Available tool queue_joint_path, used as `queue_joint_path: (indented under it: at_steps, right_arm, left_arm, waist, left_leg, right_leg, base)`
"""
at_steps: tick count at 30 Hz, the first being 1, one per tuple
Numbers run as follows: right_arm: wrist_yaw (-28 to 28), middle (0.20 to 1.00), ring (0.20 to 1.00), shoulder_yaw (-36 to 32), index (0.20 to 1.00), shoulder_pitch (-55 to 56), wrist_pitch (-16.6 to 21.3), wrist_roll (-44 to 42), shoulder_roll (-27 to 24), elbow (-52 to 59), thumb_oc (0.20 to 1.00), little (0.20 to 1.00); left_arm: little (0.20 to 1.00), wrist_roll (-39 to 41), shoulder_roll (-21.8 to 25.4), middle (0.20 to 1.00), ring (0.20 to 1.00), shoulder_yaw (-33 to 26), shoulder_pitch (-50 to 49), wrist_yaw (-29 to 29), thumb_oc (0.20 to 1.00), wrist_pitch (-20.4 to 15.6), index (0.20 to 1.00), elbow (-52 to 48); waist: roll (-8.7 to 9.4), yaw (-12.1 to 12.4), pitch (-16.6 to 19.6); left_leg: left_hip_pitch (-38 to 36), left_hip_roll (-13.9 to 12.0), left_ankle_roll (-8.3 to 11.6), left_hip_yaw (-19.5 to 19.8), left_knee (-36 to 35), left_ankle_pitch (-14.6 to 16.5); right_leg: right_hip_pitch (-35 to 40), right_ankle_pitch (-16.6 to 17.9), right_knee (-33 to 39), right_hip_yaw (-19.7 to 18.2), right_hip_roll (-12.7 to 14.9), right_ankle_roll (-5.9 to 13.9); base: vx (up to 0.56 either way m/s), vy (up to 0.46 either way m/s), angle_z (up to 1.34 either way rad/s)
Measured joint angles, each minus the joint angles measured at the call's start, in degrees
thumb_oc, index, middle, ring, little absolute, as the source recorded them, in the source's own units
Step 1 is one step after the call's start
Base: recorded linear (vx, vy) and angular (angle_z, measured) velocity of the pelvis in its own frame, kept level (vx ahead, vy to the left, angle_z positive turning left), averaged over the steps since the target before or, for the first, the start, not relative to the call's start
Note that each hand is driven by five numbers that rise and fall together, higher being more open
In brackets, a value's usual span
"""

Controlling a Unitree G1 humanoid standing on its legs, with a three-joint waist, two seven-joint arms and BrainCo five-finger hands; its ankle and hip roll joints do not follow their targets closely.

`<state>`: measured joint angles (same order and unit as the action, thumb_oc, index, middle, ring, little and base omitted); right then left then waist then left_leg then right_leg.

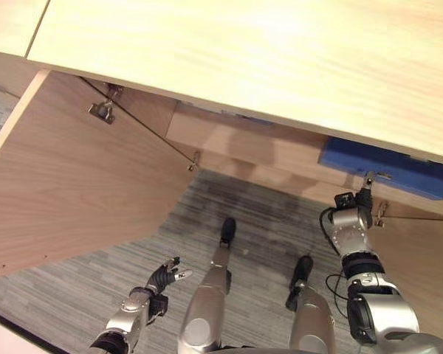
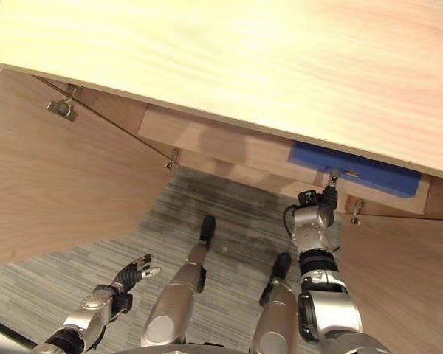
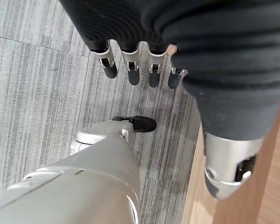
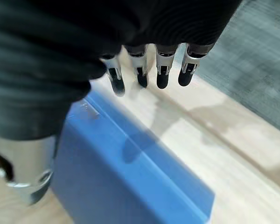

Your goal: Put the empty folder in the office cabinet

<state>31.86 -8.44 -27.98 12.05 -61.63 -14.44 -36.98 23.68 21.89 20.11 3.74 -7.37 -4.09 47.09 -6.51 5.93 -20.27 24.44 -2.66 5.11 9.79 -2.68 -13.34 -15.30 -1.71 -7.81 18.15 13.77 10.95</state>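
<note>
Right wrist view: the blue folder lies flat on the cabinet shelf, one long edge near the shelf's front edge, so it looks almost delivered.
Right hand: the right hand hangs just above the folder, fingers straight and relaxed, nothing between them and the thumb; I'd judge it is not done yet and has to close on the folder again.
Left hand: the left hand hangs low over the grey carpet, fingers loosely spread, empty and out of the way.
Cabinet: the office cabinet sits under the desk top; its left door stands wide open, giving the arm room.
Remaining: gripping the folder again, then probably closing the doors.
</note>
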Motion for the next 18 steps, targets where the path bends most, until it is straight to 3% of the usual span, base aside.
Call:
queue_joint_path:
  at_steps: [4,7,9,11,12,18]
  right_arm:
    - [-8.10,1.000,1.000,1.52,1.000,0.87,3.10,8.99,-3.61,13.31,1.000,1.000]
    - [-12.49,1.000,1.000,1.89,1.000,3.08,4.88,18.49,-4.49,23.74,1.000,1.000]
    - [-13.21,1.000,1.000,1.95,1.000,6.37,4.22,22.85,-4.06,24.99,1.000,1.000]
    - [-14.08,1.000,1.000,2.02,1.000,9.09,3.35,25.89,-4.01,25.79,1.000,1.000]
    - [-15.08,1.000,1.000,1.92,1.000,11.31,2.59,29.91,-4.24,25.89,1.000,1.000]
    - [-16.79,1.000,1.000,1.90,1.000,16.55,0.20,34.27,-4.78,25.62,1.000,1.000]
  left_arm:
    - [1.000,-0.66,0.08,1.000,1.000,-2.61,-1.33,-0.73,1.000,0.17,1.000,1.37]
    - [1.000,-2.77,0.51,1.000,1.000,-4.77,-3.54,-1.54,1.000,0.49,1.000,2.29]
    - [1.000,-3.45,0.71,1.000,1.000,-6.10,-4.97,-2.28,1.000,0.53,1.000,2.40]
    - [1.000,-4.46,0.58,1.000,1.000,-7.00,-5.59,-2.57,1.000,0.46,1.000,2.39]
    - [1.000,-4.99,0.58,1.000,1.000,-7.59,-6.13,-2.99,1.000,0.48,1.000,2.43]
    - [1.000,-5.99,-0.91,1.000,1.000,-10.42,-9.23,-3.82,1.000,-0.12,1.000,4.90]
  waist:
    - [3.23,-0.79,1.34]
    - [7.67,-0.63,4.27]
    - [9.87,-0.39,6.52]
    - [10.16,-0.40,7.25]
    - [9.72,-0.60,7.94]
    - [6.48,-1.38,10.76]
  left_leg:
    - [-2.18,0.06,0.22,-0.86,-1.09,0.56]
    - [-5.48,0.06,0.37,-1.16,-2.06,1.29]
    - [-7.16,0.17,0.36,-1.61,-2.39,2.00]
    - [-7.88,0.39,0.33,-1.61,-2.40,2.31]
    - [-8.18,0.52,0.26,-1.69,-2.40,2.45]
    - [-10.84,0.13,0.48,-2.42,-2.47,3.26]
  right_leg:
    - [3.81,2.83,5.57,-0.08,-0.65,0.29]
    - [7.59,2.91,7.71,0.01,-0.74,0.36]
    - [9.49,2.88,8.73,0.04,-0.65,0.31]
    - [10.46,2.84,9.16,0.09,-0.49,0.25]
    - [10.98,2.92,9.56,0.10,-0.39,0.31]
    - [13.78,3.07,10.81,-0.15,-0.77,0.28]
  base:
    - [0.05,0.033,-0.08]
    - [0.07,0.028,0.01]
    - [0.08,0.038,-0.01]
    - [0.06,0.026,0.02]
    - [0.07,0.024,0.01]
    - [0.05,0.019,-0.06]
